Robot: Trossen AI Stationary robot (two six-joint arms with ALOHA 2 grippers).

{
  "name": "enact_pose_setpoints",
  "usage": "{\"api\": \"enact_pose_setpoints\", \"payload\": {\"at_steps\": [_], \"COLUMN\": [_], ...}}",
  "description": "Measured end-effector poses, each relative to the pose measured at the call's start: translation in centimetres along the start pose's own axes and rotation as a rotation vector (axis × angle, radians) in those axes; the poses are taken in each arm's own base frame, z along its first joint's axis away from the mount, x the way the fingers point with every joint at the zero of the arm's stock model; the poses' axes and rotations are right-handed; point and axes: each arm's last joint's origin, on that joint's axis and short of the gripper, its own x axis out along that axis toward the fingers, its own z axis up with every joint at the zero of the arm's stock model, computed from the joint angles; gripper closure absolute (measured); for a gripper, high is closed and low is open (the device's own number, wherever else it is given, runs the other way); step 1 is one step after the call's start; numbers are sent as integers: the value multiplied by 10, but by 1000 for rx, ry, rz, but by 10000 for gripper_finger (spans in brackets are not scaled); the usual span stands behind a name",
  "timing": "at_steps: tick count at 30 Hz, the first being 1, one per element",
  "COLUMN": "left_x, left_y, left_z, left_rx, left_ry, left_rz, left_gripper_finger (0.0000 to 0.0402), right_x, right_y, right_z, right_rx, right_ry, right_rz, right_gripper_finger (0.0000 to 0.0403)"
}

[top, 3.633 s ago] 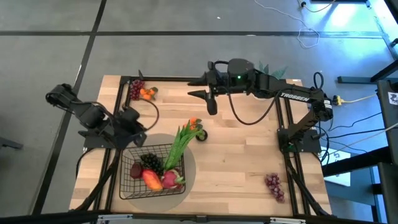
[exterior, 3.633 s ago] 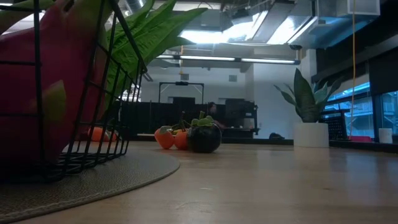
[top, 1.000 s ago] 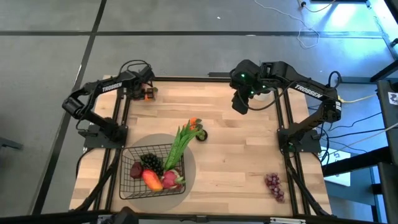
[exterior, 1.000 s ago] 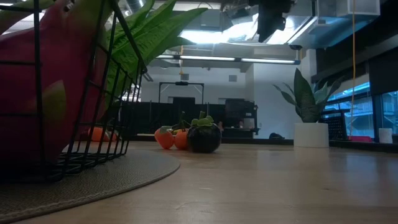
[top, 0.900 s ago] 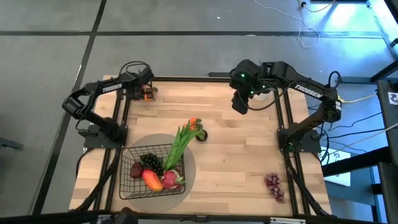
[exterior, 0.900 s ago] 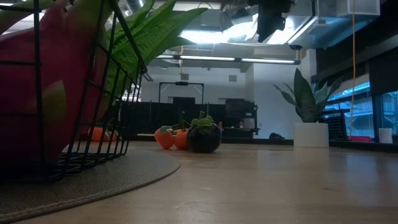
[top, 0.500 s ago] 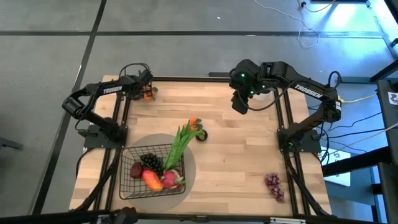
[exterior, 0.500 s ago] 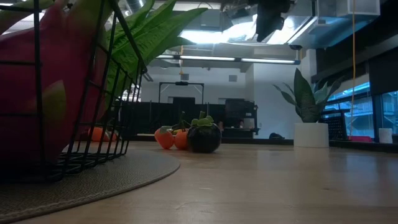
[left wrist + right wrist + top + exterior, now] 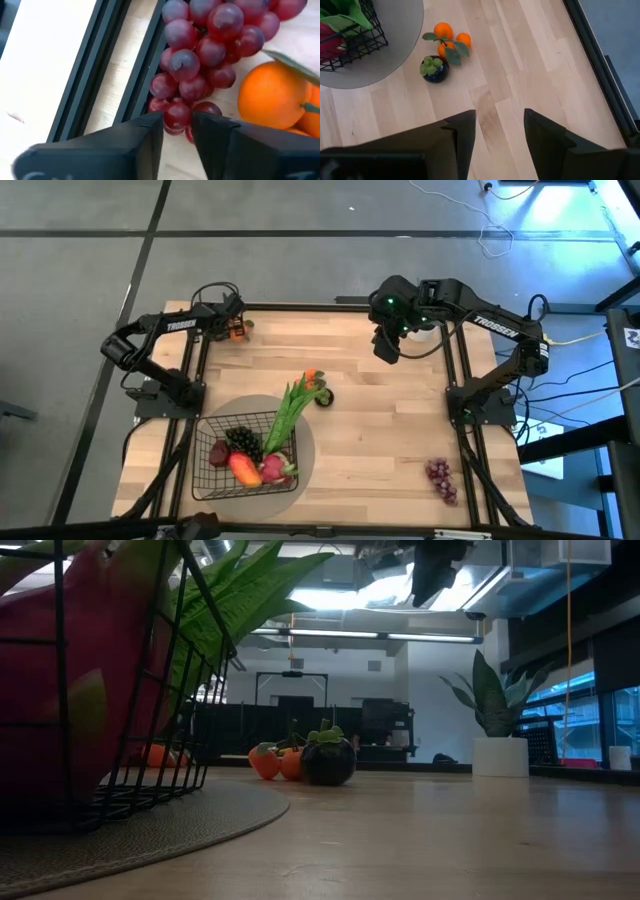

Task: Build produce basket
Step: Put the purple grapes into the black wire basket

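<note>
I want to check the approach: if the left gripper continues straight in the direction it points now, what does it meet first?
The left gripper would meet the red grape bunch first; its lowest grape already sits between the fingertips. An orange lies beside the bunch, off that line.

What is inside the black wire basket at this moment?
The basket holds a dark grape bunch, a red-orange mango, a pink dragon fruit, a dark red piece, and green leafy stalks hanging over its rim. Anything beneath these is covered.
</note>
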Motion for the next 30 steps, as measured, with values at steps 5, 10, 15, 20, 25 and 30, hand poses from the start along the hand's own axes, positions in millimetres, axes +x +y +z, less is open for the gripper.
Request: {"api": "enact_pose_setpoints", "payload": {"at_steps": [5,10,15,20,25,30], "left_x": [0,-1,-11,-33,-58,-94], "left_y": [1,1,0,3,18,34], "left_z": [-1,-2,-5,-5,-10,-11], "left_rx": [44,70,127,143,171,213], "left_ry": [22,38,40,-22,-63,-97], "left_rz": [1,-11,-60,-138,-158,-198], "left_gripper_finger": [389,399,401,401,401,401], "right_x": [0,0,0,0,0,0], "right_y": [0,0,0,0,0,0], "right_z": [0,0,0,0,0,1], "right_rx": [0,0,0,0,-1,-4], "right_ry": [0,0,0,0,0,-6], "right_rz": [0,0,0,0,0,0], "right_gripper_finger": [249,249,249,249,249,249]}}
